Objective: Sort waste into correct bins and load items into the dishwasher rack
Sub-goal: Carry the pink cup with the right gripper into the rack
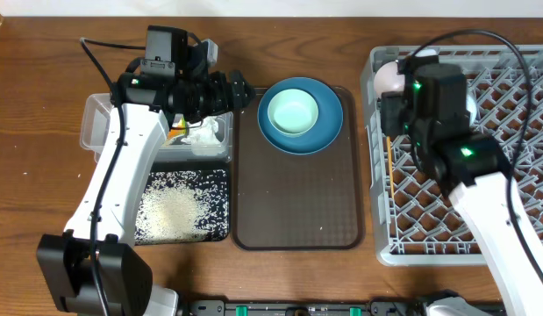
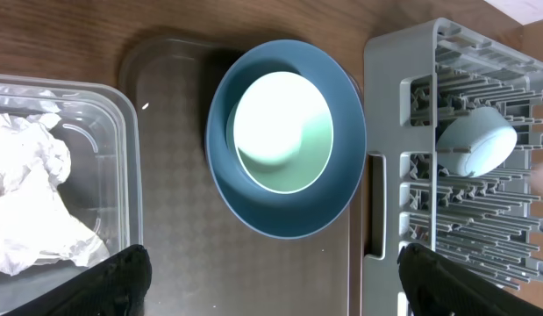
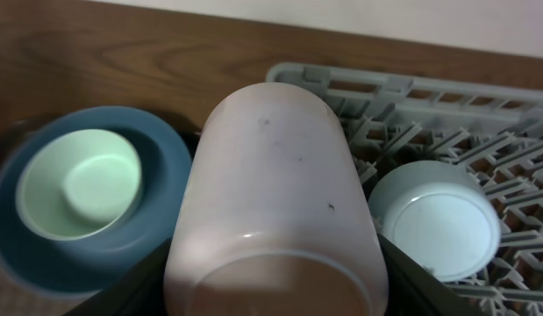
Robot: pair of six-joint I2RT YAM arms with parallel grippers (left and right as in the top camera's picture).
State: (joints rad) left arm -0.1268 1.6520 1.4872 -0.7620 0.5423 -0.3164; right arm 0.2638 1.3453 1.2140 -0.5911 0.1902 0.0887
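Jaws L (image 2: 275,279) wide, empty, jaws R (image 3: 273,283) gripping pink cup (image 3: 275,193) at rack (image 1: 508,96) corner

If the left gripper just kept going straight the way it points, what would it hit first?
Probably the green bowl sitting in the blue plate: it lies dead centre ahead of the open left gripper. Depth is unclear, so the plate's rim might come first.

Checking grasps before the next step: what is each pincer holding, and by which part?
The right pincer holds the cup by its side walls; the left pincer is open, holding nothing.
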